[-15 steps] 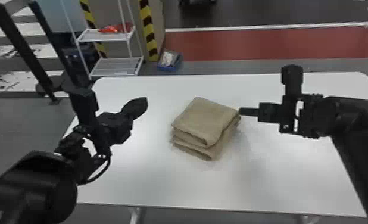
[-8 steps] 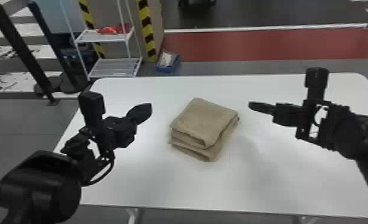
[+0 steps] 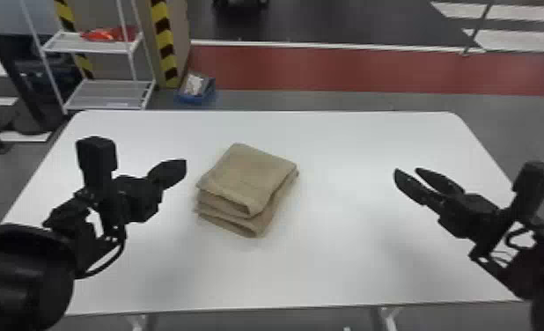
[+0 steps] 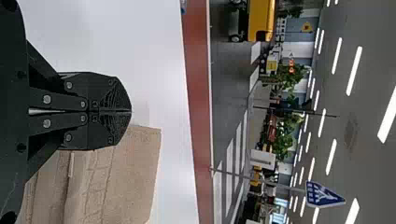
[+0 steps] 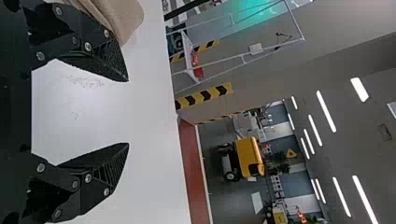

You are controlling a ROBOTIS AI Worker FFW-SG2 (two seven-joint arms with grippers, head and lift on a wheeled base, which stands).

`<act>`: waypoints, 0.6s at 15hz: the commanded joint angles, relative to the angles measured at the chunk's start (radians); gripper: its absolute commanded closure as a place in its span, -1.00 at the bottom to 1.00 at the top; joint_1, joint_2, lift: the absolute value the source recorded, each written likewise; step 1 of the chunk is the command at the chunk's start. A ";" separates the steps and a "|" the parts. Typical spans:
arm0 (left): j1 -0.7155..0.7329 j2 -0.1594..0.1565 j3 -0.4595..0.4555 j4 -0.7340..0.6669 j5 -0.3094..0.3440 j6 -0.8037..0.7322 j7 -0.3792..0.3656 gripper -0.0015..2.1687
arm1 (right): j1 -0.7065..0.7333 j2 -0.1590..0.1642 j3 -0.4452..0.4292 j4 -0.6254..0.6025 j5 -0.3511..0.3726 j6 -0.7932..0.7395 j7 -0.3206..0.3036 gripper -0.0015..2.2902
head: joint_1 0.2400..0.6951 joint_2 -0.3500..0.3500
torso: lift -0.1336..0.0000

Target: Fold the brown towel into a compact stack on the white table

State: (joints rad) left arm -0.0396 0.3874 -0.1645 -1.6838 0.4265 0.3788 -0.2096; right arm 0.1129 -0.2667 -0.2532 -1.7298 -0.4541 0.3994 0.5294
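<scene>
The brown towel lies folded in a thick layered stack near the middle of the white table. Left of it, above the table, is my left gripper, its fingers together. In the left wrist view the left gripper is shut on nothing, with the towel beyond and beside it. My right gripper stands well to the towel's right, fingers parted. The right wrist view has the right gripper open over bare table, and part of the towel behind one finger.
Behind the table at the left stand a white shelf rack with a red item on it and a blue bin on the floor. A yellow-and-black striped post rises beside them.
My right gripper has moved right, away from the towel's edge, and its fingers now show parted. The left gripper has shifted slightly. The towel keeps its place and shape.
</scene>
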 commanded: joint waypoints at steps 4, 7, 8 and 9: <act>-0.043 -0.009 -0.082 0.104 -0.008 -0.110 -0.010 0.98 | 0.171 0.027 -0.136 -0.037 -0.011 -0.142 0.106 -0.68 | 1.00 -0.44 | -0.80; -0.046 -0.007 -0.107 0.107 -0.012 -0.079 -0.013 0.98 | 0.214 0.029 -0.153 -0.065 -0.006 -0.176 0.120 -0.69 | 1.00 -0.55 | -0.80; -0.046 -0.007 -0.113 0.115 -0.015 -0.079 -0.013 0.98 | 0.220 0.029 -0.153 -0.068 -0.011 -0.176 0.123 -0.69 | 1.00 -0.57 | -0.80; -0.046 -0.009 -0.122 0.118 -0.038 -0.082 -0.010 0.98 | 0.225 0.031 -0.153 -0.070 -0.012 -0.173 0.127 -0.69 | 1.00 -0.58 | -0.80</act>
State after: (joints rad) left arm -0.0867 0.3808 -0.2755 -1.5719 0.4084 0.2979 -0.2211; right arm 0.3282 -0.2374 -0.4051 -1.7942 -0.4631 0.2257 0.6545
